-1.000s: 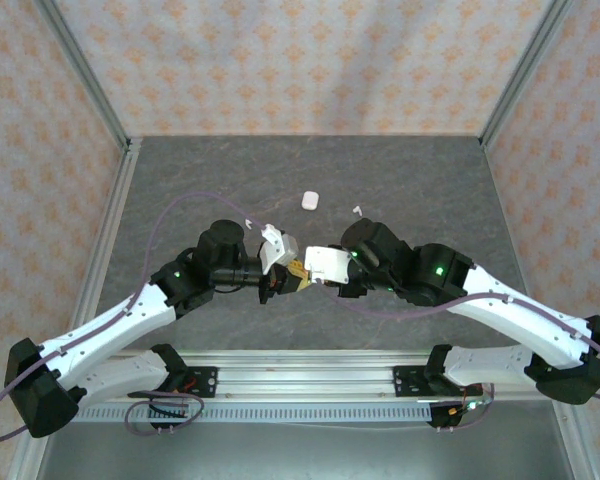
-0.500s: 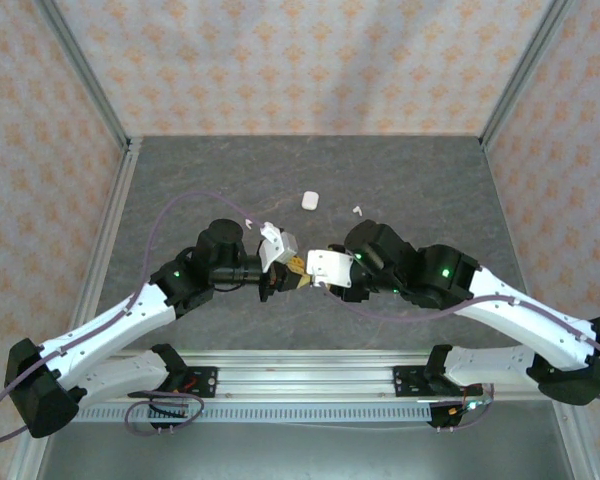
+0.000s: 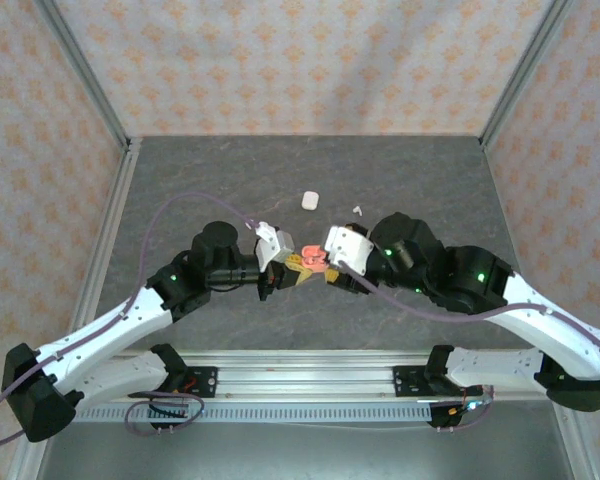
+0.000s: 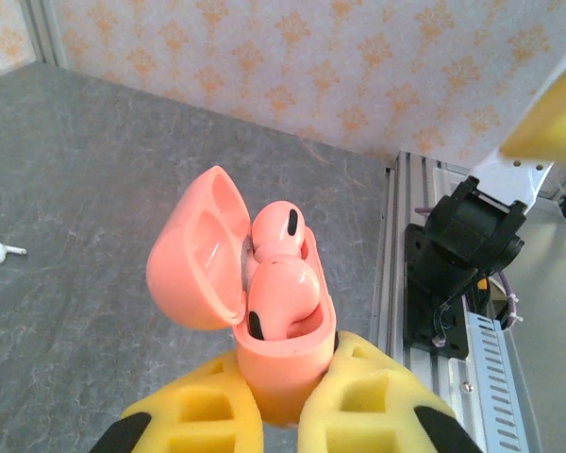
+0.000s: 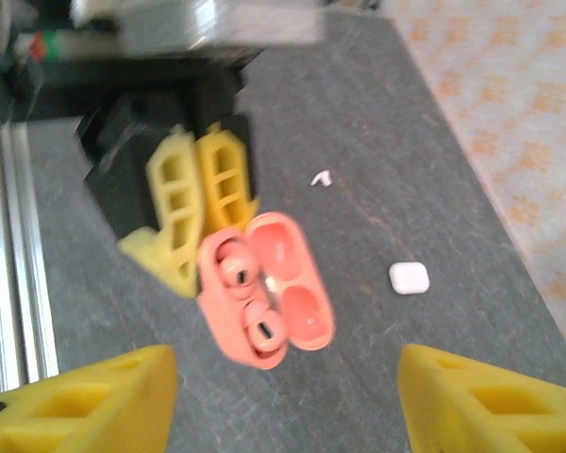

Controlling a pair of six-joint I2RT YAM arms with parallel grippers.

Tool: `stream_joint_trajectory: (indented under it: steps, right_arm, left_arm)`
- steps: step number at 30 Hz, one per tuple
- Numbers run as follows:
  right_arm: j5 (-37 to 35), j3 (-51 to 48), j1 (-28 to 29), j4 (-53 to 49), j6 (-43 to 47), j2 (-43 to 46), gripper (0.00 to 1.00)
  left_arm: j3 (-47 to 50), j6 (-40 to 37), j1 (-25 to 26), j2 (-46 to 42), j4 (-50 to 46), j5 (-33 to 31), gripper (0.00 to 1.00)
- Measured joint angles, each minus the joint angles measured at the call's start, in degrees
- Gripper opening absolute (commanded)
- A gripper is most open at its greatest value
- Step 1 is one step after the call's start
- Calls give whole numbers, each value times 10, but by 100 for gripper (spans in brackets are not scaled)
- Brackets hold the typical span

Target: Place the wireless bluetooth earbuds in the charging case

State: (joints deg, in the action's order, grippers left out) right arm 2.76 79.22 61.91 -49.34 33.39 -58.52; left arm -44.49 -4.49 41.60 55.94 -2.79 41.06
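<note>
The left gripper (image 4: 283, 404) is clamped on the open salmon-pink plastic charging case (image 4: 285, 363), with both glossy pink earbuds (image 4: 283, 288) seated inside. The right gripper (image 5: 288, 396) hangs nearby, jaws wide and empty. The pink pair looks done. Next is probably pressing the lid (image 4: 193, 264) shut, then fetching the tiny white earbud (image 3: 357, 210) lying near the white pebble case (image 3: 310, 200).

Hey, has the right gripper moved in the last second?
Yes. The right gripper has drawn upward, off the pink case, its jaws opening wider.
</note>
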Motion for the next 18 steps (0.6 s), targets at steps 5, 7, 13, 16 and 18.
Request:
stream_joint_trajectory:
  steps: [5,7,13,16,18]
  right_arm:
    - [5,49,-40,0,-91,-29,68]
    - [23,58,-74,0,-132,-44,68]
    - [108,71,-181,-6,-258,-83,67]
    - [159,70,-225,-6,-320,-99,66]
    - [199,70,-249,-5,-359,-110,64]
  left_arm:
    - [0,1,0,-2,13,-2,0]
    - [0,1,0,-2,14,-2,0]
    - [5,2,0,-6,22,-2,0]
    - [8,4,0,-9,23,-2,0]
    - [9,5,0,-9,23,-2,0]
